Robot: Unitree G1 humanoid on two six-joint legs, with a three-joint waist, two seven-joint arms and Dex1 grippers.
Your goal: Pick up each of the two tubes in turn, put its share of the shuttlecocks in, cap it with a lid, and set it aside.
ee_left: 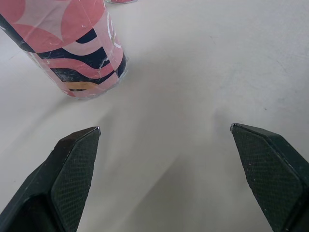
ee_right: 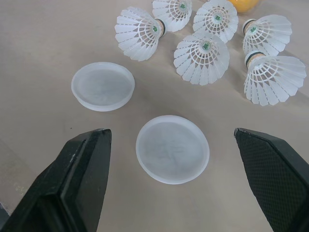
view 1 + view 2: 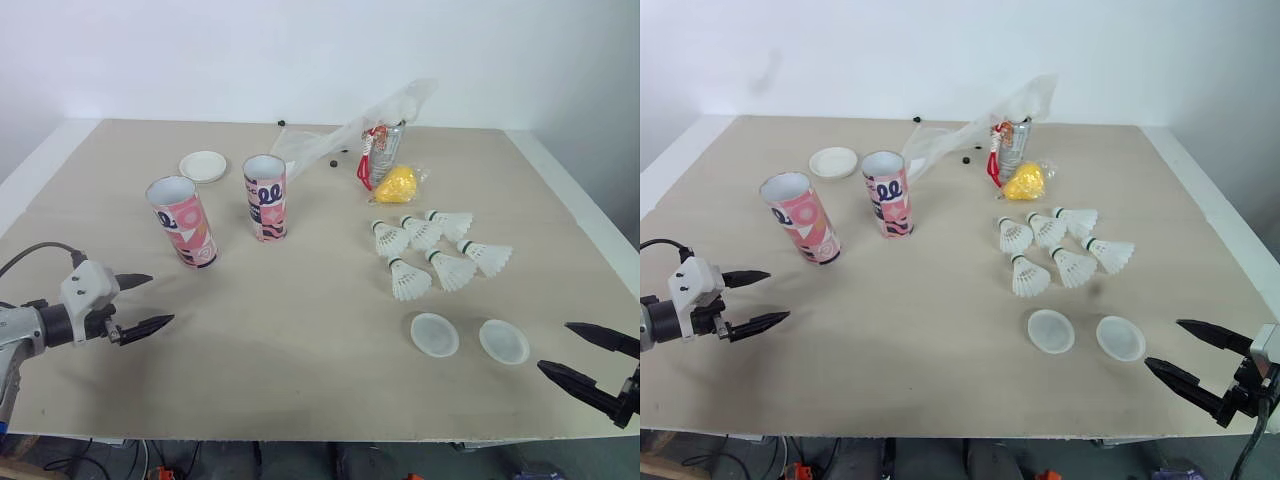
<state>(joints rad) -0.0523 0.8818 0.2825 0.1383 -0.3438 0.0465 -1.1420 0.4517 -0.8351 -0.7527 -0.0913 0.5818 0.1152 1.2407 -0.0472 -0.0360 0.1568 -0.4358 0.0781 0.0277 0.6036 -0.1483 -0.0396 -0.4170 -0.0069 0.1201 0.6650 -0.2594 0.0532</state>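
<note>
Table (image 3: 300,340): pale, flat top that bears everything below.
Plastic bag (image 3: 350,130): clear and crumpled, at the far middle of the table, with a yellow object (image 3: 397,184) at its near end.
Left arm: reaches in low from the left edge over the near-left part of the table, forearm roughly level, pointing to the right.
Left gripper (image 3: 160,300): fingers spread wide with nothing between them; near the first tube but apart from it.
Right gripper (image 3: 553,346): at the near-right corner, pointing left toward the lids; fingers wide apart and empty.
First tube (image 3: 182,222): pink patterned, standing open end up, left of centre.
Second tube (image 3: 266,197): same pattern, standing open end up, just right of and beyond the first.
Shuttlecocks (image 3: 450,270): six white ones, lying clustered right of centre, outside the tubes.
Near lids (image 3: 434,334): two translucent discs side by side, between the shuttlecocks and the right gripper.
Far lid (image 3: 203,166): lies beyond the first tube.
</note>
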